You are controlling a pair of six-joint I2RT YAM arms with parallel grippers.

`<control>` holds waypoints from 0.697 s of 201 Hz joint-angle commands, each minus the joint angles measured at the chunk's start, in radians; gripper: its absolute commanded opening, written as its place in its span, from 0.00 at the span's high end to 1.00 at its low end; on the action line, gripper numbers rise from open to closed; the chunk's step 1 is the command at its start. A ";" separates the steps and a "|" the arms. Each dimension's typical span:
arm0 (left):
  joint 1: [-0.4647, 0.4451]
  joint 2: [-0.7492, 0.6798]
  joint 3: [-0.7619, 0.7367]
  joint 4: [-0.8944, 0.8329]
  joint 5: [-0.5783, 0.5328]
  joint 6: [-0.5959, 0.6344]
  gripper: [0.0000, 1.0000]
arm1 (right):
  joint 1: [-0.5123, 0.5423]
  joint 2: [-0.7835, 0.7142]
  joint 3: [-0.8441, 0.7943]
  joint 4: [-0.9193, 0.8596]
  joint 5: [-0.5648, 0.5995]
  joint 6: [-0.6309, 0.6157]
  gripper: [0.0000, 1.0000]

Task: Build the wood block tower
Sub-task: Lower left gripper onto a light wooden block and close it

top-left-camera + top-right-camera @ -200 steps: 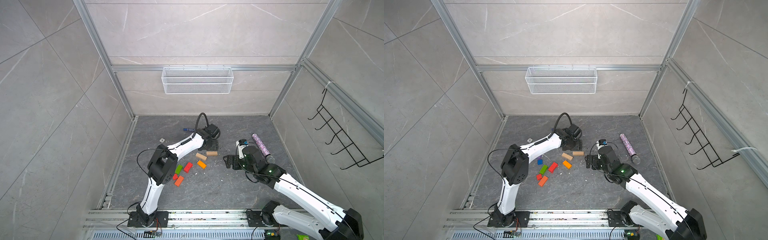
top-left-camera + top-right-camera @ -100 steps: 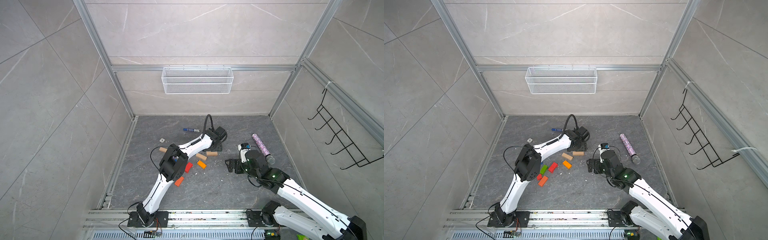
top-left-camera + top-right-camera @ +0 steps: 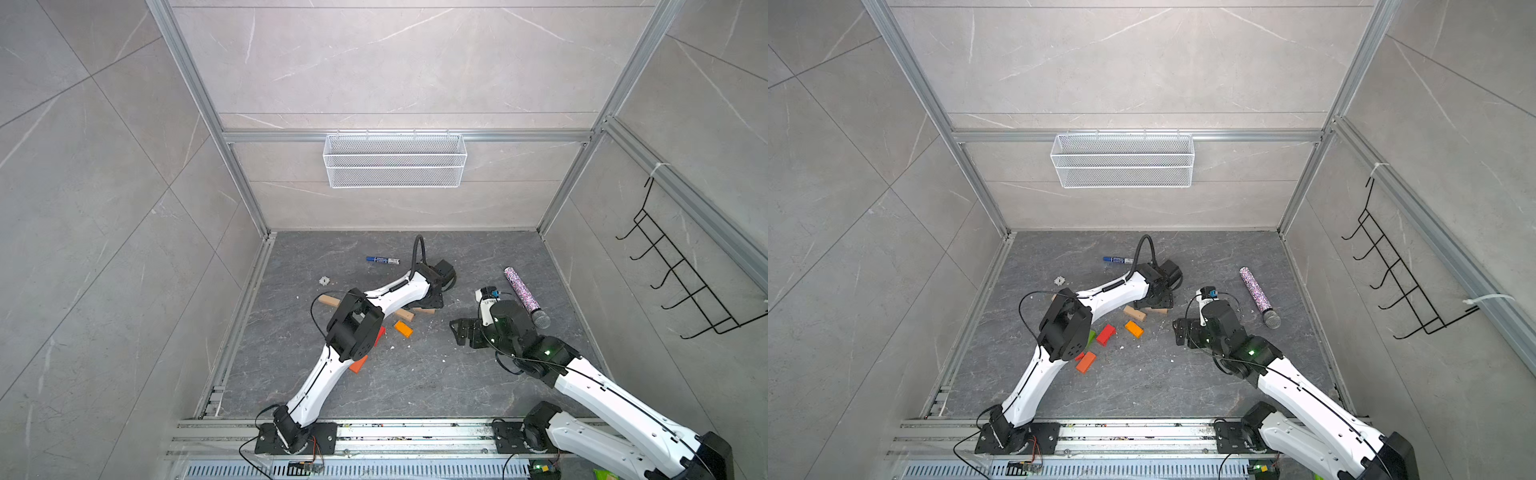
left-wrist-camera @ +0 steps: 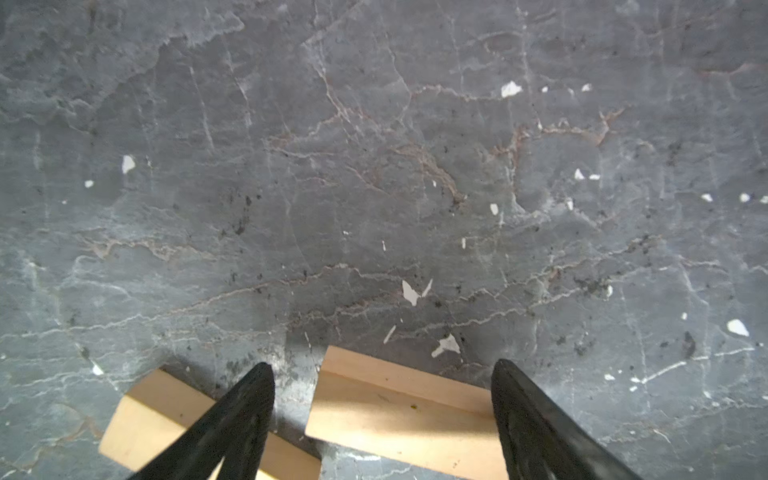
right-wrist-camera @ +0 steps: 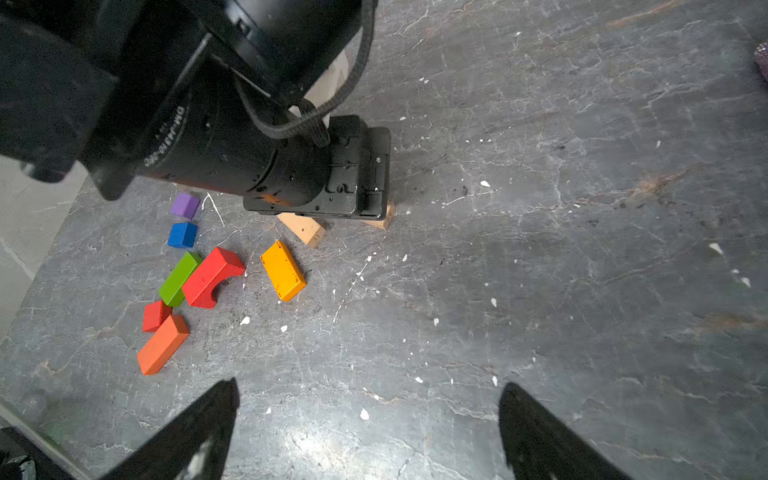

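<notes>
Grey stone floor (image 3: 415,386) with the wood blocks (image 5: 212,276) all lying loose, nothing stacked yet; coloured ones sit bunched together, two tan ones a bit apart from them; left gripper (image 4: 382,372) is down low with its fingers spread either side of one tan block (image 4: 399,411), other tan block (image 4: 166,415) just outside them; right gripper (image 5: 368,390) is spread wide over bare floor, holding nothing.

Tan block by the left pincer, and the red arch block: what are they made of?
Tan block: bare wood, it seems, matte and unpainted, with faint grain and a paler sawn edge. Red arch block: probably wood too, but an opaque red coat with a slight sheen hides the core.
</notes>
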 commanded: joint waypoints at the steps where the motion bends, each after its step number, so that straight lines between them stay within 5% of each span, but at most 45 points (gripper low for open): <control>1: -0.011 0.001 0.029 -0.031 -0.025 -0.020 0.14 | 0.005 -0.009 0.000 -0.019 -0.011 -0.011 0.01; 38: -0.016 -0.013 0.027 -0.018 -0.018 0.040 0.10 | 0.005 -0.018 0.003 -0.034 -0.005 -0.013 0.01; 101: -0.010 -0.109 -0.086 0.086 0.049 0.363 0.06 | 0.005 -0.053 0.006 -0.060 -0.027 -0.016 0.01; 140: 0.009 -0.126 -0.116 0.110 0.069 0.462 0.06 | 0.005 -0.078 0.011 -0.074 -0.038 -0.030 0.01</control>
